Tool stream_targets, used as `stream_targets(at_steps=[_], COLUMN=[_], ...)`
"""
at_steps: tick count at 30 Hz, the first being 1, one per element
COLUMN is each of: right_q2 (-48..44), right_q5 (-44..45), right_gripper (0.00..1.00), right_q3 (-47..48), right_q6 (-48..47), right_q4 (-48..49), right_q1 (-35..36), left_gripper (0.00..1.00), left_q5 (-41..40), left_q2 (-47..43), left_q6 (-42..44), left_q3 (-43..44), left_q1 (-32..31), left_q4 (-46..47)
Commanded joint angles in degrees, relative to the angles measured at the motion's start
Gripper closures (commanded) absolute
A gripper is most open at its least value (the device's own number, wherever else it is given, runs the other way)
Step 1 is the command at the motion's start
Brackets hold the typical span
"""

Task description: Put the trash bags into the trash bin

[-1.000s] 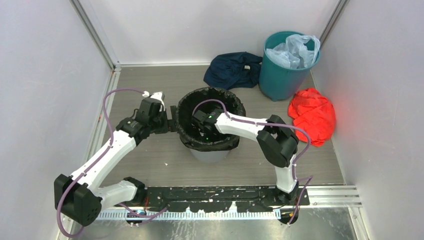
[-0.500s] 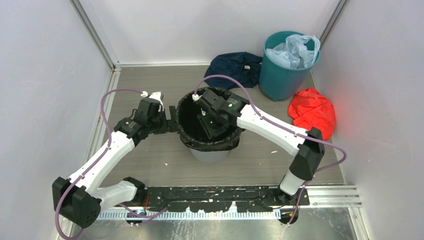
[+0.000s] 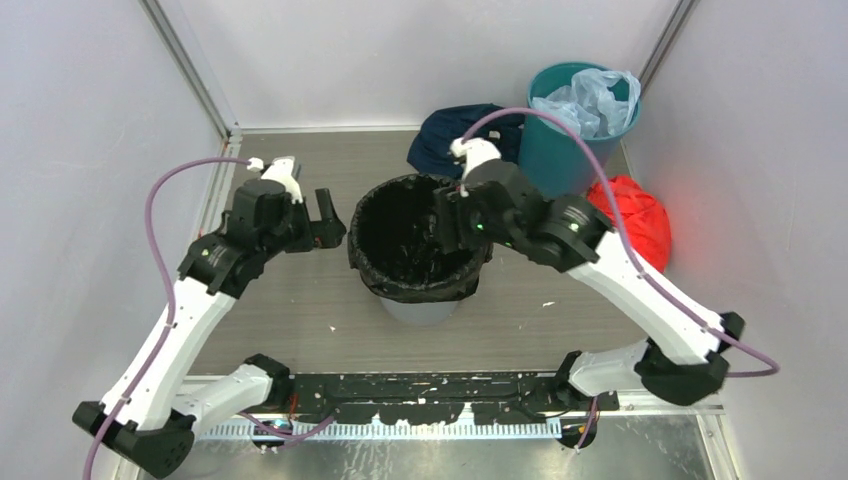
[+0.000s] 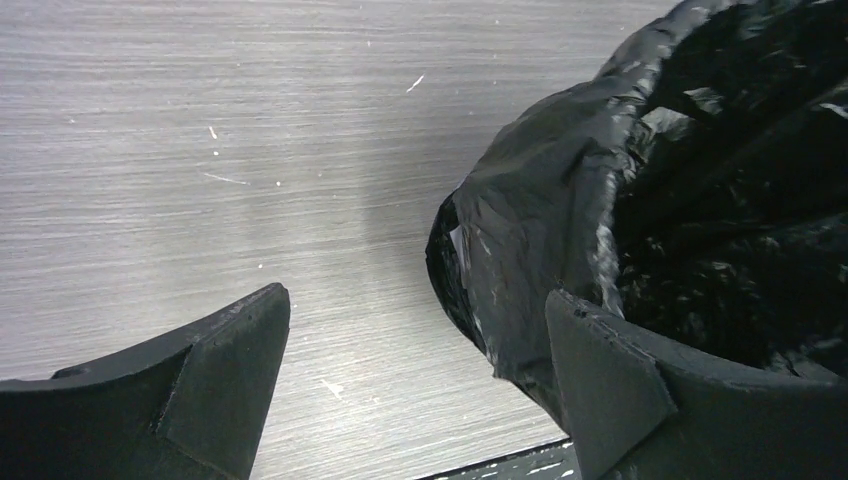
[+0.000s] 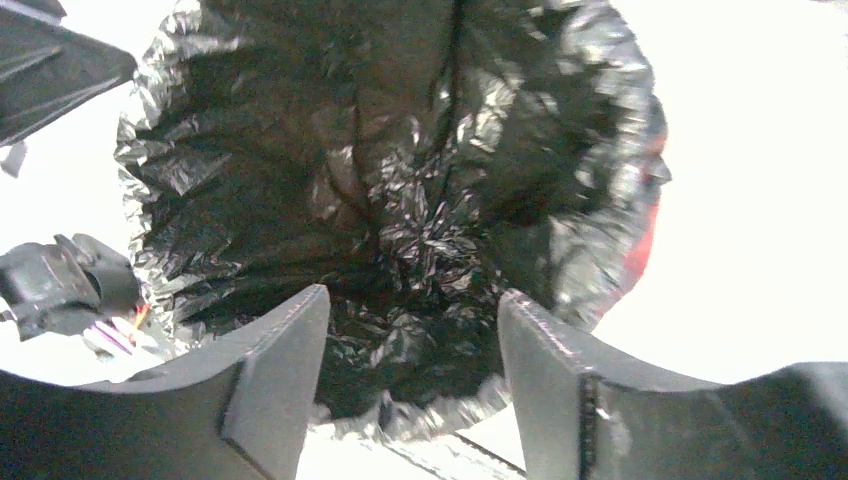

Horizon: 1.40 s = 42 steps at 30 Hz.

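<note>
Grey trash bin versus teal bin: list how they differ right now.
The grey trash bin is light grey, the teal bin teal-green. A black trash bag lines the grey trash bin and folds over its rim; the teal bin holds a bunched pale blue bag, its sides bare. The grey trash bin stands centrally, the teal bin in the far right corner. Both are round and upright.

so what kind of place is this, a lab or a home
Most likely a robotics lab test cell: plain white panels on aluminium framing enclose the table, and the left arm and right arm are bolted to a rail at its near edge.
</note>
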Motion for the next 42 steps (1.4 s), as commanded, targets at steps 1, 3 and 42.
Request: stream_targets(at_steps=[1,3,42], right_q2=[-6.5,-9.9,-33.1], right_q5=[10.5,12.9,4.6], right_gripper=[0.28,0.26,0.26], right_q3=[0.7,-1.3,-67.0], right_q6=[4.9,7.7,37.6], right_q4=[-2.8,-5.4,41.6], right_q1=[0.0,-0.1,-0.7], left_gripper=[0.00,0.00,0.00], left_q5=[-0.2,0.7,10.7], left_q2=[-3.3,-4.6,-9.0], left_q6=[1.4,1.1,-9.6], left_q3=[3.6,3.3,-33.7], left_q1=[0.3,0.3,0.2], left_q4=[-4.9,-5.9,24.9])
